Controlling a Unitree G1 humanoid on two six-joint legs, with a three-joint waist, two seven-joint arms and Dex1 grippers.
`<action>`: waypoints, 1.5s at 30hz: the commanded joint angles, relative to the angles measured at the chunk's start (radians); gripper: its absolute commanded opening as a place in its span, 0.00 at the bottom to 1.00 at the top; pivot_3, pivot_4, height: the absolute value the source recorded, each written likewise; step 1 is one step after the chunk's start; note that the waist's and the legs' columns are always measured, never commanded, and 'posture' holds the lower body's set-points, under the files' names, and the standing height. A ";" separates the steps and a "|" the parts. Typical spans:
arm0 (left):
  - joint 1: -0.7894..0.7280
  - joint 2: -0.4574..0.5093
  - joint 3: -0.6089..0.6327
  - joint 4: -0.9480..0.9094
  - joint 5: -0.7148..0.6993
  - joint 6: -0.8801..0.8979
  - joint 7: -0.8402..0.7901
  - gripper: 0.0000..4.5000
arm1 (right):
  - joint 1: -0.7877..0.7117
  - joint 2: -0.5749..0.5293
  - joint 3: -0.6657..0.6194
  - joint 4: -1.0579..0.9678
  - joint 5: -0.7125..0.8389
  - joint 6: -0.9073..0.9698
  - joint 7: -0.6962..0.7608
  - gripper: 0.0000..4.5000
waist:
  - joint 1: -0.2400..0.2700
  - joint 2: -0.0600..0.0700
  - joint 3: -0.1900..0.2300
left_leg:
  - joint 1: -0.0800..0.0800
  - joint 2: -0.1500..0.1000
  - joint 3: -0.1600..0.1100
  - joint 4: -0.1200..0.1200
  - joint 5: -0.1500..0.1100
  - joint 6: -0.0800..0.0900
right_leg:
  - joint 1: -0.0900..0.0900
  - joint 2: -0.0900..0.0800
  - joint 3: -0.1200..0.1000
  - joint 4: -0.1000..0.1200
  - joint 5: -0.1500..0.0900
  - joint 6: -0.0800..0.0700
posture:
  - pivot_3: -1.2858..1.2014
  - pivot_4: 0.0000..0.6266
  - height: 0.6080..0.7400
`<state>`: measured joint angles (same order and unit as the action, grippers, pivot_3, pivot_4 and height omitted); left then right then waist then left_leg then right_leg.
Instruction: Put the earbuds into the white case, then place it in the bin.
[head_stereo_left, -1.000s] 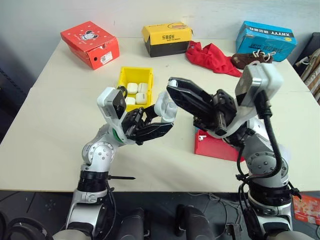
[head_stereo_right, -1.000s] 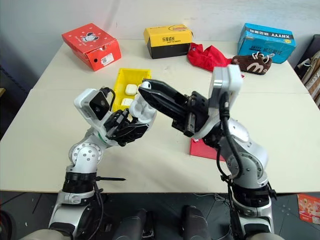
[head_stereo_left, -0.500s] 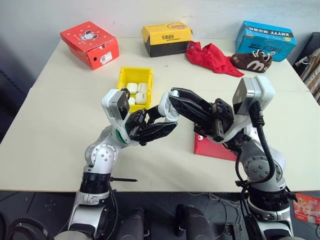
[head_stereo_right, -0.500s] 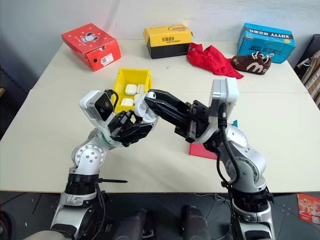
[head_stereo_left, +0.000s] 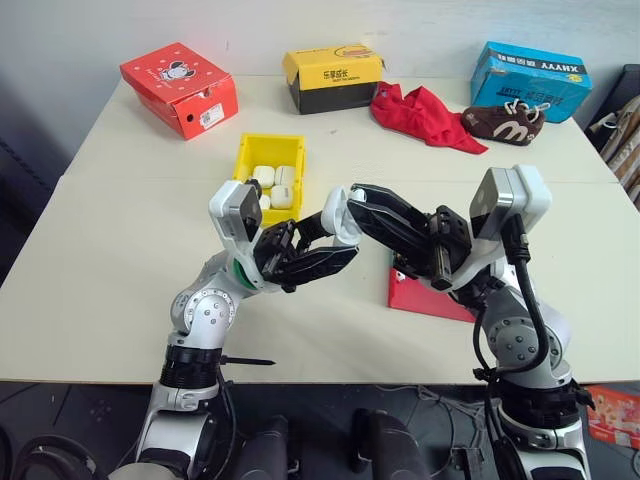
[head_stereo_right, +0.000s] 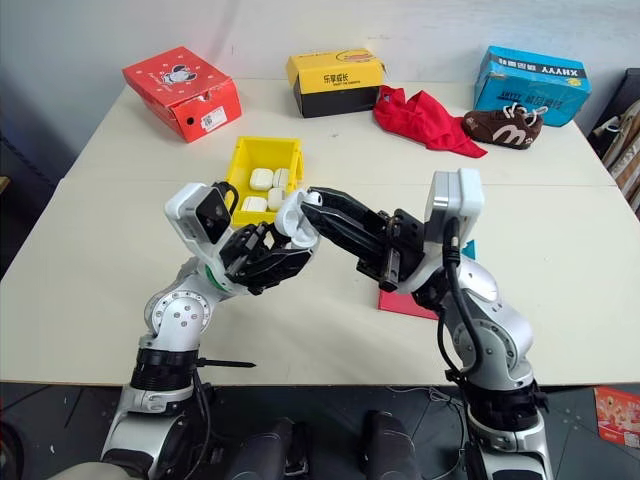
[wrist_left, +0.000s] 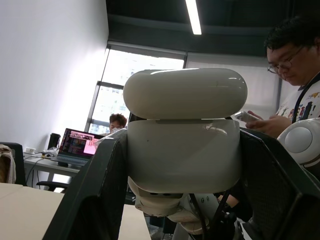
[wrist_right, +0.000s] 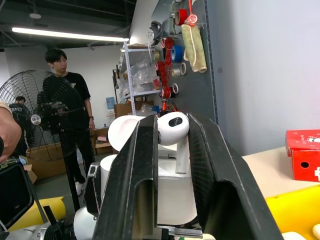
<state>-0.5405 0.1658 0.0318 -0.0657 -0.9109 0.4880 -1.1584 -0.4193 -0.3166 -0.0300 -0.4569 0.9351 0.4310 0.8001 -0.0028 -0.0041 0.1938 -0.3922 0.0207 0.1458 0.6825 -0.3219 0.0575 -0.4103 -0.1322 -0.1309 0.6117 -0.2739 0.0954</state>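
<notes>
Insertion step in hand: the white case (wrist_left: 184, 132) — glossy, rounded, lid hinged open — is pinched by the left gripper (head_stereo_left: 318, 240) above the table, just in front of the yellow bin (head_stereo_left: 248, 154). An earbud (wrist_right: 174, 131), stem downward, is clamped by the right gripper (wrist_right: 171, 145) directly over the case. A fine straight descent into the socket is judged to be called for — then release.

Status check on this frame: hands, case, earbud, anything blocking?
Left hand shut on the open white case, held above the table. Right hand pinching an earbud at the case's mouth, stem down, not seated. Yellow bin behind, unobstructed.
</notes>
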 joint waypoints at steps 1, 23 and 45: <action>-0.034 -0.020 0.001 -0.047 -0.016 -0.027 -0.009 0.62 | 0.013 -0.023 0.023 0.007 -0.028 0.013 0.016 0.37 | 0.000 0.000 0.000 | 0.000 0.000 0.000 0.000 0.000 0.000 | 0.000 0.000 0.000 0.000 0.000 0.000 | 0.52 0.24 1.00; 0.037 0.140 0.067 0.058 0.109 -0.154 -0.083 0.62 | 0.704 -0.539 -0.652 0.232 -0.379 -0.235 0.244 0.99 | 0.033 0.000 0.000 | -0.001 -0.002 0.001 -0.001 -0.003 0.004 | 0.001 0.002 -0.001 -0.009 0.001 0.001 | 0.52 0.24 1.00; 0.069 0.136 0.075 0.040 0.121 -0.190 -0.054 0.62 | -0.093 -0.824 -0.056 0.465 -0.610 0.117 0.296 0.99 | 0.002 0.008 0.001 | 0.000 0.002 0.003 0.000 -0.002 0.000 | 0.000 -0.002 0.004 -0.010 0.004 0.004 | 0.52 0.24 1.00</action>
<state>-0.4633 0.3068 0.1057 0.0081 -0.7869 0.3113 -1.2152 -0.4513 -1.1330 -0.1668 0.0062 0.3669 0.4870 1.0789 -0.0009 0.0043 0.1949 -0.3927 0.0223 0.1488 0.6824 -0.3238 0.0581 -0.4115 -0.1354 -0.1272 0.6014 -0.2704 0.0993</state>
